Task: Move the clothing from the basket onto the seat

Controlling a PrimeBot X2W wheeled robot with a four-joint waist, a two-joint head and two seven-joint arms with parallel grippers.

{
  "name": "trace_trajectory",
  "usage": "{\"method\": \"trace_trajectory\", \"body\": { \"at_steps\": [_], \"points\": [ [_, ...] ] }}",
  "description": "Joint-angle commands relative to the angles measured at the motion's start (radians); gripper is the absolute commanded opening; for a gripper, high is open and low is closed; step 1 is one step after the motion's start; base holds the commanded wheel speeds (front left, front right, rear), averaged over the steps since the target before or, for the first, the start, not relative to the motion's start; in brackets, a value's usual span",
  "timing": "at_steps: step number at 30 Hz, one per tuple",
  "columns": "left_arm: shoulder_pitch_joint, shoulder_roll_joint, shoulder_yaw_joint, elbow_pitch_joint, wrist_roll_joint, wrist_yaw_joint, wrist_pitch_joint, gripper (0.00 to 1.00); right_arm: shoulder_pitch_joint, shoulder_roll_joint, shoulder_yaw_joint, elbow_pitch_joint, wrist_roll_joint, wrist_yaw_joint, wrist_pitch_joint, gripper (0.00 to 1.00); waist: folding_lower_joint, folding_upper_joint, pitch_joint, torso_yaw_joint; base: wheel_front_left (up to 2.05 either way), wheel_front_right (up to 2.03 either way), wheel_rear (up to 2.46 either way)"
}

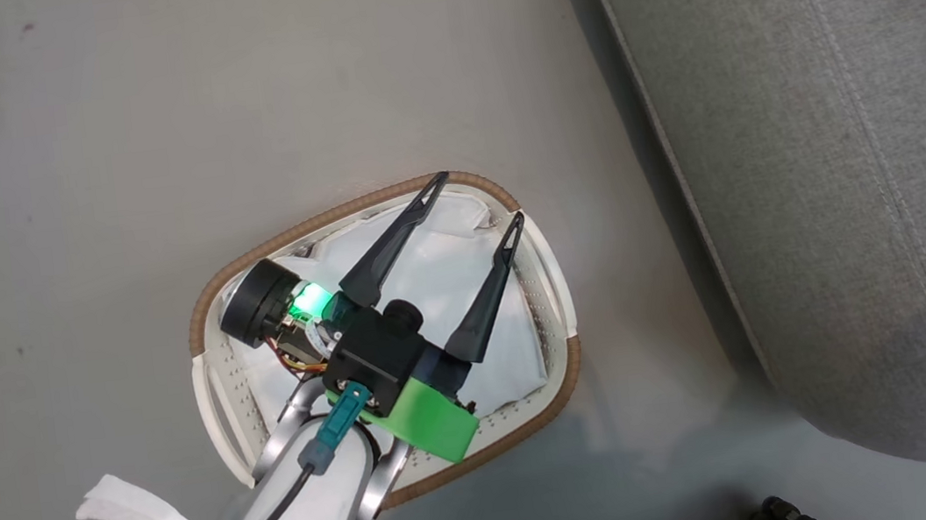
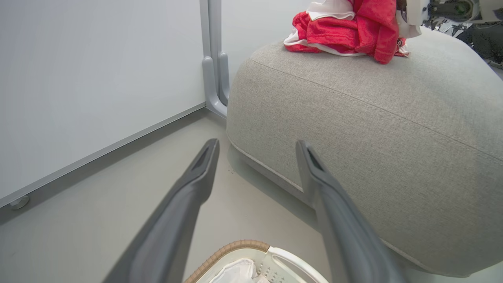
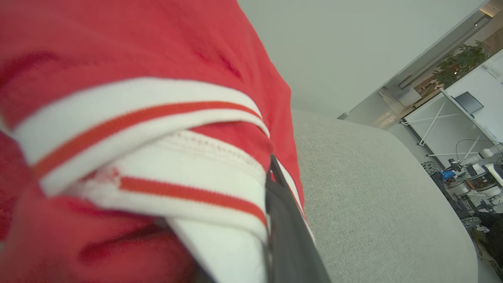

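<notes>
The left gripper stands with its two dark fingers spread wide and nothing between them, hanging just above the basket. Below those fingers I can make out only the glossy white liner sheet, crumpled in the bottom; no red fabric shows in there.

The right gripper is drawn narrow, and red and white jersey cloth is bunched right over it. One dark finger presses against a white striped hem, so to me it looks pinched on the clothing rather than merely beside it.

That clothing lies in a loose red heap on top of the seat, near the far edge, well apart from the corner that bulges towards the basket. The basket itself sits on the floor, just beside the seat's near edge.

By my reckoning the move is far from done, with the clothing still on the seat.

The jersey looks light, limp and floppy. It will sag and trail from any single pinch, and will not slip much on the coarse upholstery. A thick fold or the doubled striped hem seems the best place to take hold, since a single layer could slide out.
</notes>
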Motion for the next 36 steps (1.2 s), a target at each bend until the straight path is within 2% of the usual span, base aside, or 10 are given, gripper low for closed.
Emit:
{"method": "trace_trajectory", "body": {
  "at_steps": [1,2,3,4,5,12,20,29,36],
  "points": [
    [-0.004,0.009,0.006,0.004,0.006,0.000,0.000,1.00,0.021,0.006,0.006,0.004,0.004,-0.001,-0.005,0.07,-0.0002,-0.0001,-0.009,-0.024,0.00,0.00,0.00],
    [-0.002,0.010,0.008,0.007,0.004,0.000,0.000,1.00,0.027,0.014,0.009,0.005,0.011,-0.002,-0.006,0.31,-0.0002,-0.0001,-0.013,-0.032,0.00,0.00,0.00],
    [0.001,0.012,0.010,0.011,0.000,0.000,0.000,1.00,0.033,0.022,0.013,0.004,0.015,-0.002,-0.006,0.49,-0.0002,-0.0001,-0.017,-0.039,0.00,0.00,0.00],
    [0.004,0.012,0.012,0.017,-0.004,0.000,0.000,1.00,0.042,0.030,0.020,-0.004,0.018,-0.002,-0.006,0.90,-0.0002,-0.0001,-0.022,-0.046,0.00,0.00,0.00],
    [0.005,0.012,0.013,0.020,-0.007,0.000,0.000,1.00,0.049,0.038,0.028,-0.010,0.022,-0.001,-0.006,1.00,-0.0002,-0.0001,-0.028,-0.052,0.00,0.00,0.00],
    [0.028,0.008,0.039,0.033,-0.051,-0.001,0.000,1.00,0.155,0.106,0.136,-0.087,0.078,-0.001,-0.006,1.00,-0.0002,-0.0001,-0.091,-0.100,0.00,0.00,0.00],
    [0.073,-0.014,0.111,0.021,-0.088,0.001,0.000,1.00,0.278,0.135,0.203,-0.199,0.136,-0.002,-0.006,1.00,-0.0002,-0.0001,-0.188,-0.114,0.00,0.00,0.00],
    [0.144,-0.057,0.227,0.029,-0.126,0.008,0.000,1.00,0.313,0.160,0.227,-0.301,0.165,-0.001,-0.006,1.00,-0.0002,-0.0001,-0.333,-0.056,0.00,0.00,0.00],
    [0.214,-0.086,0.366,0.032,-0.129,0.035,0.000,1.00,0.352,0.235,0.242,-0.368,0.182,-0.001,-0.006,1.00,-0.0002,-0.0001,-0.411,0.014,0.00,0.00,0.00]
  ]
}}
